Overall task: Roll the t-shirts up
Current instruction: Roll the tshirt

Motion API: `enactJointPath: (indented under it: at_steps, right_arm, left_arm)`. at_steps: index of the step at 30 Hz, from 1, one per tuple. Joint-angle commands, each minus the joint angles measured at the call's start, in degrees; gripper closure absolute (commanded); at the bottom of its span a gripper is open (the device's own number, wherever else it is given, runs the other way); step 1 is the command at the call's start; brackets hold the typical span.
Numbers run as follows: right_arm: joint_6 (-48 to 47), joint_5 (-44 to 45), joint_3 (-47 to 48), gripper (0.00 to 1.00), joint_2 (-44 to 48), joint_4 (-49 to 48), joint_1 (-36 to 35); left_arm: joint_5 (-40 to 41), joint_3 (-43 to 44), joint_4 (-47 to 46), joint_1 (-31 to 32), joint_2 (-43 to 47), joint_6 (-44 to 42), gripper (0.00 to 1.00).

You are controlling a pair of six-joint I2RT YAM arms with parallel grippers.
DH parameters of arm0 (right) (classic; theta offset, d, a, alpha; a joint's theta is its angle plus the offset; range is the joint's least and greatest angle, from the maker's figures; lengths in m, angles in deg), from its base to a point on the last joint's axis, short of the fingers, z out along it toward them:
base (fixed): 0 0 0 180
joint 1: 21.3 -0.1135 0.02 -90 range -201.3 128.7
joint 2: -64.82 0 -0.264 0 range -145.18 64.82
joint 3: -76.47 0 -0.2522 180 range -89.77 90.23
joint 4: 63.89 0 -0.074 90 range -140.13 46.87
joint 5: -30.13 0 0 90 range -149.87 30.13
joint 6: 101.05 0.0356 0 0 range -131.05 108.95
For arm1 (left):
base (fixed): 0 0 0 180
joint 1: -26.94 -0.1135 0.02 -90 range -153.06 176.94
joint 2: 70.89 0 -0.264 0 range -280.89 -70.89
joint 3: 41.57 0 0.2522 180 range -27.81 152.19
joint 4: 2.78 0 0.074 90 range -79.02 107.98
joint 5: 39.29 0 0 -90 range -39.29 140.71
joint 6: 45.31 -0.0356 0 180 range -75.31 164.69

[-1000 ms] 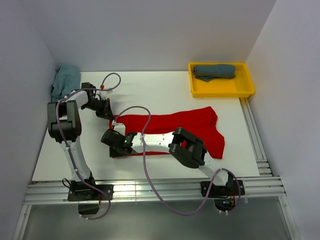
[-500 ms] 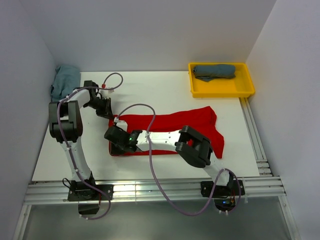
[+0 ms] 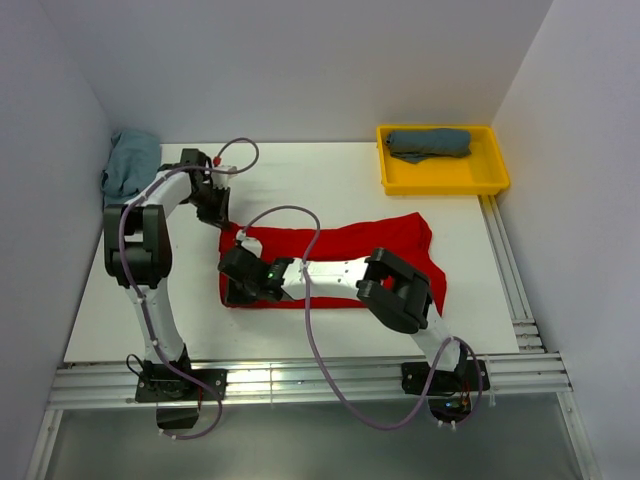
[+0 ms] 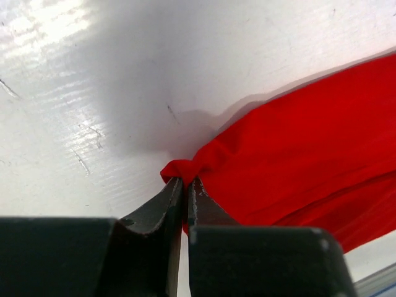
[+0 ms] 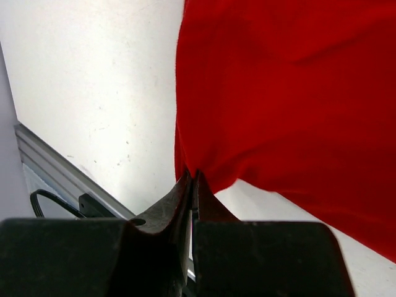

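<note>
Red t-shirt [image 3: 350,255]: spread flat across centre of top view, left edge bunched.
Left gripper [image 4: 185,184]: jaws nearly together, pinching upper-left corner into a small knot.
Right gripper [image 5: 193,176]: clamped tight on lower-left hem.
Blue-grey t-shirt [image 3: 428,143]: lying in yellow tray [image 3: 445,183], upper right.
Pale teal t-shirt [image 3: 130,165]: heaped at upper left.
Risks: slippage from the thin left pinch; skewed, loose roll from uneven pulling.

no legible txt, labels, brand marks, nos. or signs in any of the 3 views
</note>
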Motion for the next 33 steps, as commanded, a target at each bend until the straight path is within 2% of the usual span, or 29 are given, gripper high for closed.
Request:
enactJointPath:
  at_steps: [1, 6, 25, 31, 33]
  right_arm:
    - [1.20, -1.99, -2.68, 0.98, 5.05, -4.16, 0.46]
    - [1.91, -2.26, -6.28, 0.98, 6.99, -7.95, 1.08]
    - [8.14, 1.26, -21.57, 1.00, 12.18, -17.70, 2.05]
    - [10.17, 2.40, -25.45, 1.00, 13.14, -20.51, 2.05]
    - [10.60, 2.40, -26.24, 1.00, 13.23, -20.95, 2.05]
  left_arm:
    - [5.01, 3.40, -0.75, 1.88, 3.37, 0.82, 0.89]
    - [8.53, 4.54, -0.13, 4.26, 2.67, 1.17, 0.84]
    - [15.04, 7.18, -0.22, 12.70, -1.38, 3.19, 0.81]
    - [15.66, 7.45, -0.66, 13.84, -2.87, 3.46, 0.76]
    - [15.48, 7.45, -1.01, 14.02, -2.79, 3.63, 0.72]
